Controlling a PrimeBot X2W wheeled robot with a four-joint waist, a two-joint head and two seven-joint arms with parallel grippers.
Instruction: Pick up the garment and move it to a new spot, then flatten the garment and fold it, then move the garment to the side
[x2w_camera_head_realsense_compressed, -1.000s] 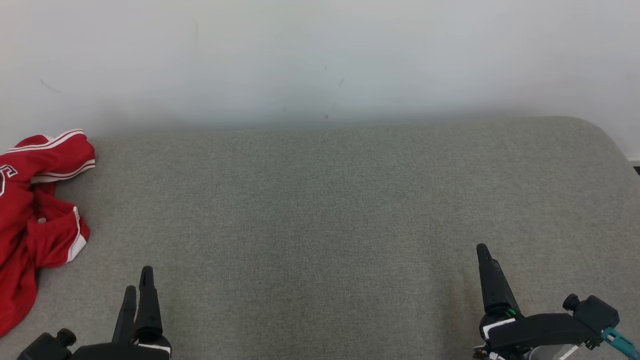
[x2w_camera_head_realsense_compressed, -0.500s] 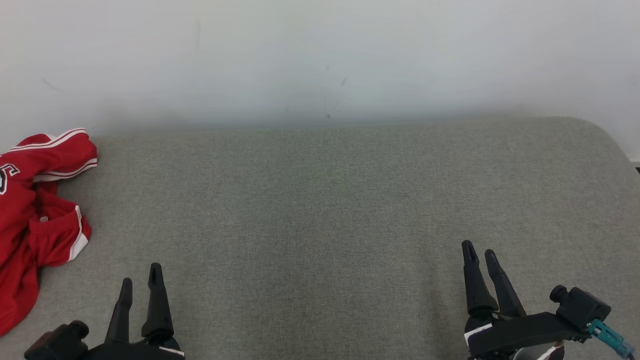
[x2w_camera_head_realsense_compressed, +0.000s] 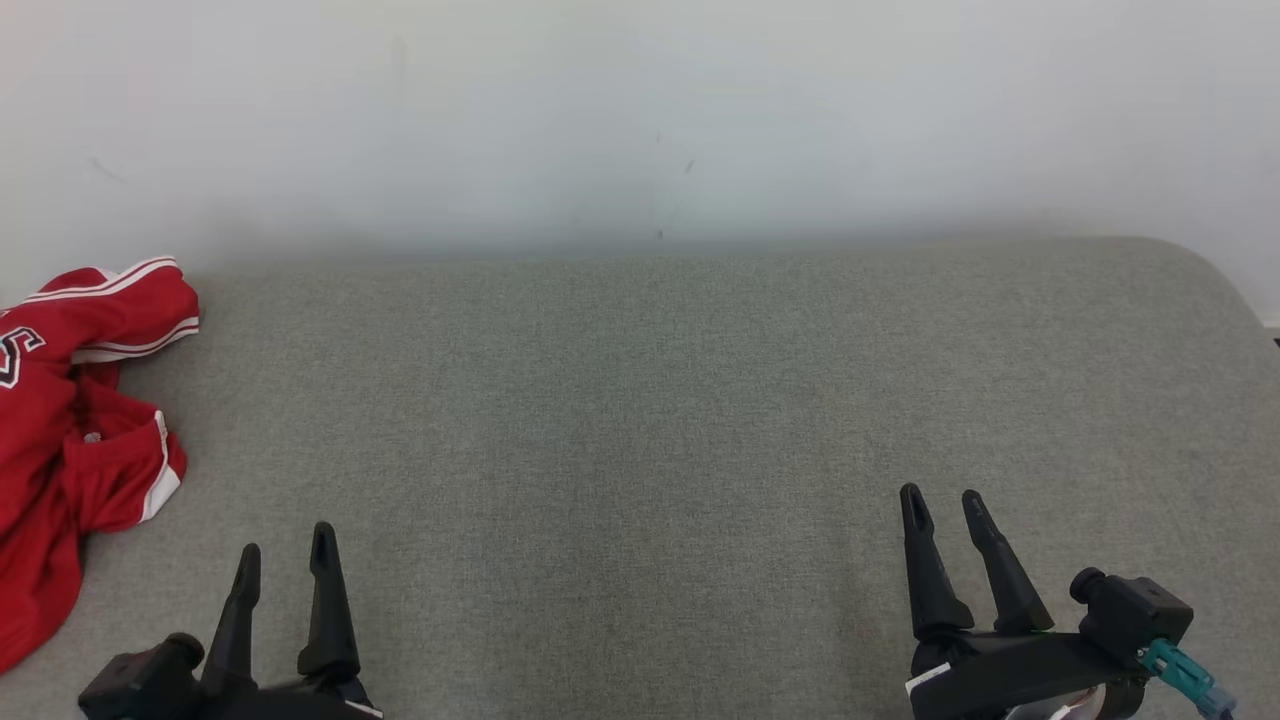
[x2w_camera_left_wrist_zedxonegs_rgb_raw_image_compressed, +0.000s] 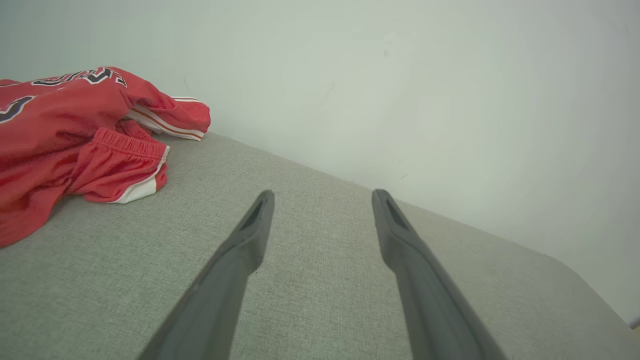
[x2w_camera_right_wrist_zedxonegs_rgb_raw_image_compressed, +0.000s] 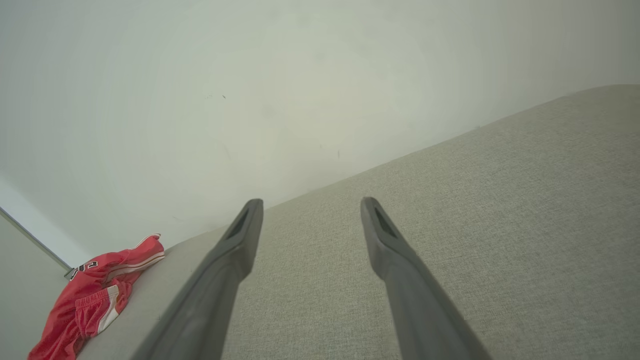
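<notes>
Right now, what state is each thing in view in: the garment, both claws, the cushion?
red garment: crumpled in a heap, unfolded, not held.
left claw: open, holding nothing, apart from the garment.
right claw: open, holding nothing, over the cushion's right part.
grey cushion: flat, bearing the garment at its left edge.

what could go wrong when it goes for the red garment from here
1. The red garment lies crumpled at the far left of the grey cushion; a pull might drag it off.
2. It is bunched in layers, so the open left gripper may pinch only one fold.
3. The right gripper sits far across the cushion, so its reach could be strained.
</notes>
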